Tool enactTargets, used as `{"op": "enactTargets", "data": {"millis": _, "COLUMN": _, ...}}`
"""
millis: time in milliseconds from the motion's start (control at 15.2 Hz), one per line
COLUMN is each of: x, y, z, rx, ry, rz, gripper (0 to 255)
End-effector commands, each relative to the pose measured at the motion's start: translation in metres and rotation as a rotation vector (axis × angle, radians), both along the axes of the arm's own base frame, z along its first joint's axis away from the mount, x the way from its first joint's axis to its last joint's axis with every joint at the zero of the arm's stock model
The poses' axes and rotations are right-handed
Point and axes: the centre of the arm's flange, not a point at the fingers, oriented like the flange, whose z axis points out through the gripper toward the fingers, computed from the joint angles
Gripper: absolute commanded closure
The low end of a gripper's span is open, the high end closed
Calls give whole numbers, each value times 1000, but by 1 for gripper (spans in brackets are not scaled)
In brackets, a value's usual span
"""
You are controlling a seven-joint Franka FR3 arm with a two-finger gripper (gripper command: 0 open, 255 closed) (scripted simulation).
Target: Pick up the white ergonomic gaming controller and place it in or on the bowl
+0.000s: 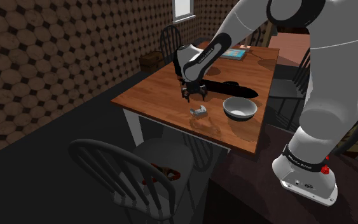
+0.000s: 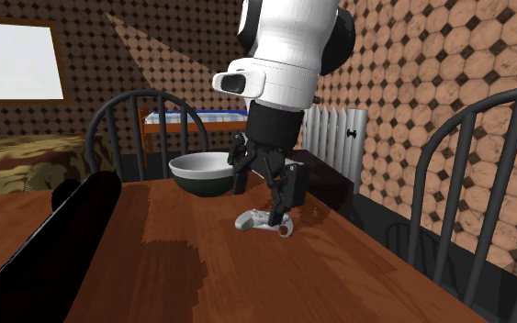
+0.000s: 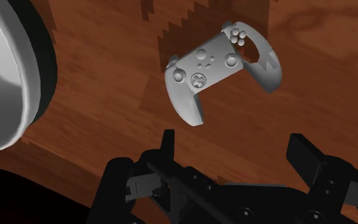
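A pale grey-white gaming controller [image 1: 199, 112] lies flat on the brown wooden table [image 1: 165, 86], a short way from a white bowl [image 1: 240, 109] with a dark outside. My black gripper [image 1: 193, 95] hangs just above the controller, fingers apart and nothing between them. From the second exterior view, the gripper [image 2: 264, 193] is over the controller [image 2: 265, 220], with the bowl [image 2: 203, 172] behind it. Seen from the wrist, the controller [image 3: 219, 63] lies ahead of the open gripper [image 3: 234, 149], untouched, and the bowl [image 3: 6, 70] is off to one side.
A long black object [image 1: 231, 89] lies on the table behind the bowl, and a blue book [image 1: 234, 55] sits at the far end. Dark spindle-back chairs [image 1: 123, 172] stand around the table. A radiator [image 2: 334, 138] stands at the wall.
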Motion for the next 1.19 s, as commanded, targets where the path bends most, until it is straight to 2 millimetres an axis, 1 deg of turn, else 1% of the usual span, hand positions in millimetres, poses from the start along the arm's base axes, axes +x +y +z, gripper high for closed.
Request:
{"op": "enactTargets", "data": {"millis": 0, "x": 0, "y": -2, "z": -10, "rx": -1, "ry": 0, "rz": -1, "gripper": 0}}
{"op": "enactTargets", "data": {"millis": 198, "x": -2, "y": -4, "z": -23, "rx": -1, "ry": 0, "rz": -1, "gripper": 0}}
{"op": "enactTargets", "data": {"millis": 660, "x": -2, "y": -4, "z": -23, "rx": -1, "ry": 0, "rz": -1, "gripper": 0}}
{"op": "enactTargets", "data": {"millis": 726, "x": -2, "y": -4, "z": -23, "rx": -1, "ry": 0, "rz": -1, "gripper": 255}}
{"op": "enactTargets", "data": {"millis": 1122, "x": -2, "y": -4, "z": -23, "rx": -1, "ry": 0, "rz": -1, "gripper": 255}}
